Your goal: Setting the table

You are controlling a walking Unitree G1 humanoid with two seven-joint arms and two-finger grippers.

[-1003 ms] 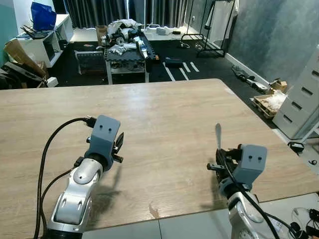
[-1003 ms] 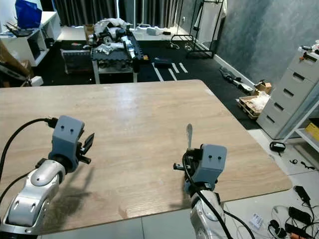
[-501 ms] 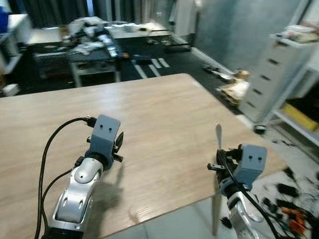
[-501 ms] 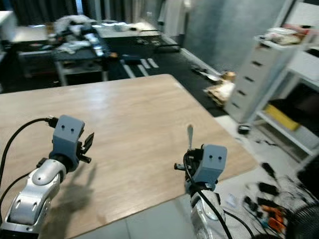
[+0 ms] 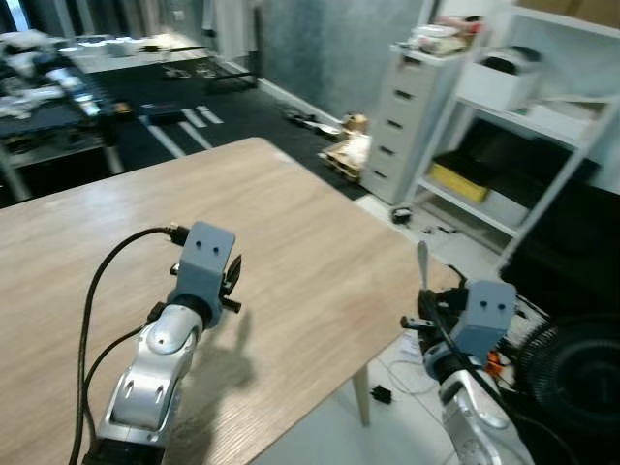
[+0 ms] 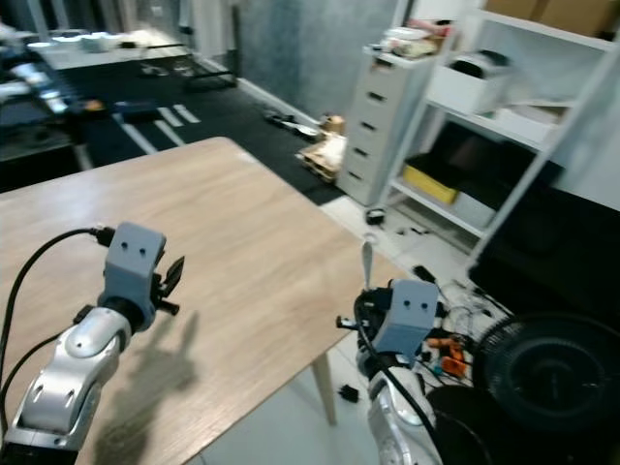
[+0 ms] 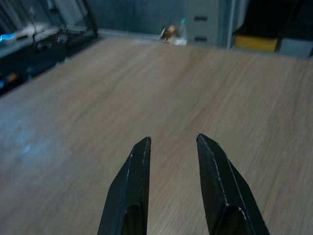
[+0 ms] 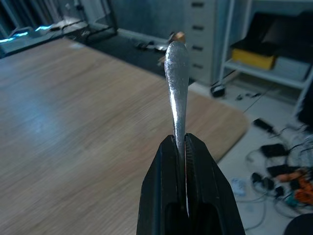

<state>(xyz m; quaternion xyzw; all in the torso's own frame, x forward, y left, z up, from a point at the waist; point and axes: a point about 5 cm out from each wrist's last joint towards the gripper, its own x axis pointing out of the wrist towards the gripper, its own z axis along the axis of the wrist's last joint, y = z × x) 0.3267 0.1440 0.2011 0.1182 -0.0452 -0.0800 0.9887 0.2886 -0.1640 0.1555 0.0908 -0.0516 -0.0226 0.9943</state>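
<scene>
Desk [image 5: 291, 223] edge runs diagonally on my right, its rounded corner [image 5: 254, 140] far ahead and one leg [image 5: 360, 395] showing below the near rim; beyond that edge I see open floor [image 6: 426, 247], a white drawer unit [image 5: 412, 121], shelving [image 5: 542, 126] and a black fan [image 6: 547, 383]. My left gripper [image 7: 172, 147] hovers over bare wood well inside the desk, forearm raised and angled forward, its fingers [image 7: 139, 161] parted with nothing between them. My right gripper [image 8: 180, 147] sits past the desk's right edge, above the floor, fingers [image 8: 164, 161] pinched tight on a metal utensil [image 8: 176, 83] whose handle stands upright [image 5: 422, 263]; I can't tell which utensil it is.
</scene>
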